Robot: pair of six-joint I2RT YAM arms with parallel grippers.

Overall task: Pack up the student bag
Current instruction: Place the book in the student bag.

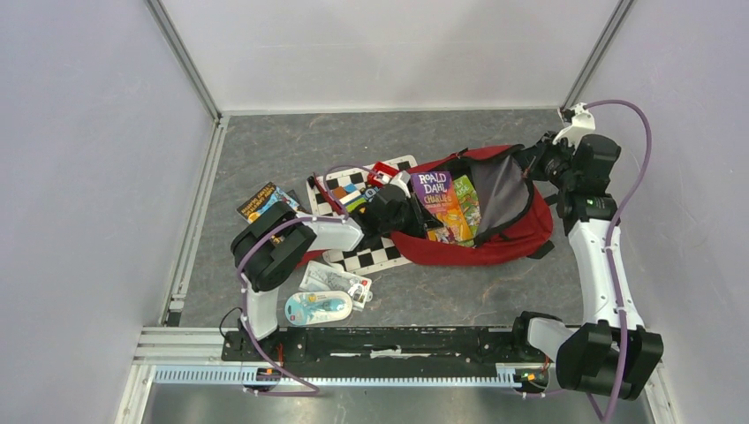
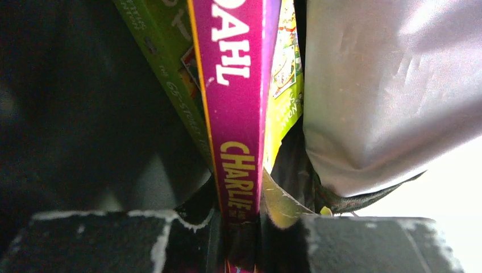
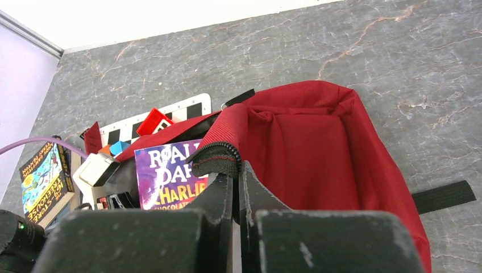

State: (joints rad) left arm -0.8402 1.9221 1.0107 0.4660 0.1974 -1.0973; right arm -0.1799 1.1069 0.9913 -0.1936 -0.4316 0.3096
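Left arm [image 1: 265,256] bends at the elbow and reaches rightward, left end effector [image 2: 241,227] clamped on a purple paperback [image 2: 236,114]. Right arm [image 1: 601,256] stretches forward (wrist turned leftward), right end effector [image 3: 234,176] pinched shut on the student bag [image 3: 318,148] at its zippered rim.

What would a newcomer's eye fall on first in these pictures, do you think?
The red student bag lies open mid-table, the biggest thing there. The left gripper grips a purple Roald Dahl book at the bag's mouth, while the right gripper pinches the zipper edge at the bag's right end.
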